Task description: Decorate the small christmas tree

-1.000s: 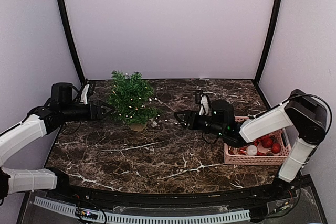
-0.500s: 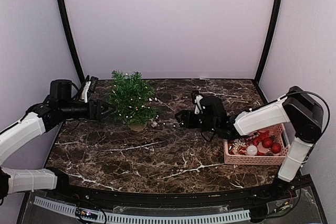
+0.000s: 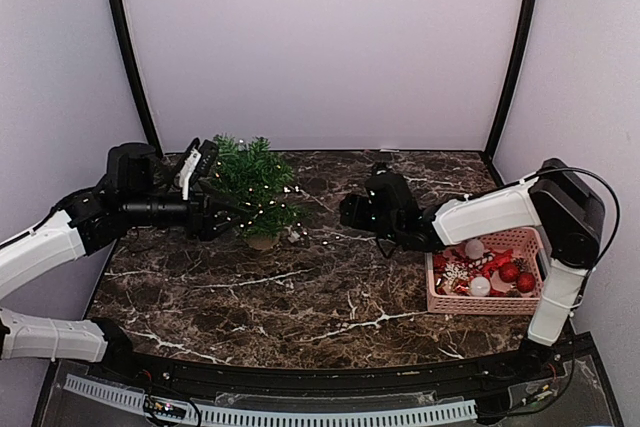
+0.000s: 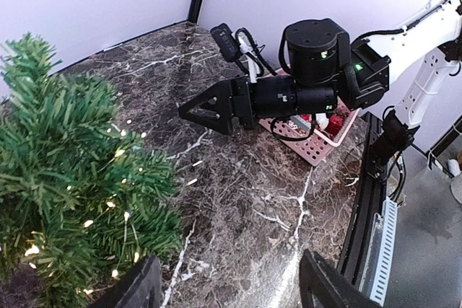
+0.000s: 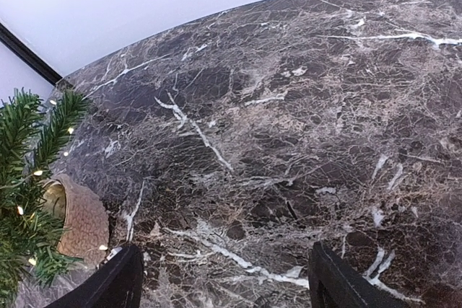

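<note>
The small christmas tree [image 3: 250, 185] stands in its tan pot [image 3: 261, 241] at the back left of the marble table, with tiny warm lights strung through the branches. My left gripper [image 3: 222, 215] is open at the tree's lower left side, against the branches, holding nothing. In the left wrist view the tree [image 4: 65, 178] fills the left side, and only marble shows between the left gripper [image 4: 231, 290] fingers. My right gripper [image 3: 347, 212] is open and empty, to the right of the tree and pointing at it. In the right wrist view the tree [image 5: 22, 178] and pot [image 5: 76, 218] lie left of the right gripper [image 5: 227, 286].
A pink basket [image 3: 480, 305] holding red and white baubles sits at the right, below the right forearm. A few loose lights [image 3: 305, 235] trail on the table just right of the pot. Black frame posts and pale walls close off the back and sides.
The left gripper has moved right, up against the tree. The right gripper has swung back and left, away from the basket, and its jaws have widened.
</note>
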Robot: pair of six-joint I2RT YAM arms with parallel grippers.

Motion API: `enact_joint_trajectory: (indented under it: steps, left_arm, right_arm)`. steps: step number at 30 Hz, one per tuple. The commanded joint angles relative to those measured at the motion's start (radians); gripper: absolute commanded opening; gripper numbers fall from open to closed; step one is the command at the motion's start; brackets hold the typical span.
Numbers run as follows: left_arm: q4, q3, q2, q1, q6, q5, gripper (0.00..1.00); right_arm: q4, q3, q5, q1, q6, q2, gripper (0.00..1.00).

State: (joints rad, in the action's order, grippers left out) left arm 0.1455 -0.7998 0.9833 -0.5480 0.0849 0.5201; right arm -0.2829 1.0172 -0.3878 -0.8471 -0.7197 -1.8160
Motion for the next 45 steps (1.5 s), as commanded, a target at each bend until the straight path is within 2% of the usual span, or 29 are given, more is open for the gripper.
enact_joint_trajectory:
  steps: [1,6,10,14,18,22,39,45]
  left_arm:
    - [-0.065,-0.044,0.027,-0.061,-0.049,-0.062,0.67]
    - [-0.056,-0.076,0.045,-0.066,-0.011,-0.163,0.66]
    - [-0.028,-0.094,0.01,-0.036,0.078,-0.224,0.67]
    - [-0.008,-0.075,-0.031,0.074,0.188,-0.157,0.68]
    - [-0.008,-0.038,-0.05,0.171,0.236,-0.094,0.68]
    - [-0.003,-0.032,-0.034,0.216,0.252,-0.055,0.69]
    - [-0.007,-0.01,0.004,0.235,0.227,-0.064,0.69]
    - [-0.002,0.006,0.002,0.238,0.23,-0.073,0.69]
  right_arm:
    - [-0.059,0.025,-0.009,0.012,-0.022,0.014,0.79]
    - [-0.13,-0.007,0.091,0.015,0.053,0.039,0.78]
    - [-0.165,-0.072,0.189,0.03,0.061,0.05,0.77]
    - [-0.16,-0.089,0.253,0.031,0.066,0.037,0.76]
    - [-0.163,-0.054,0.332,0.029,0.046,-0.013,0.7]
    - [-0.156,-0.014,0.347,0.029,0.017,-0.066,0.63]
    - [-0.095,0.116,0.358,0.031,-0.019,-0.203,0.32]
    - [-0.104,0.111,0.362,0.031,-0.028,-0.205,0.11]
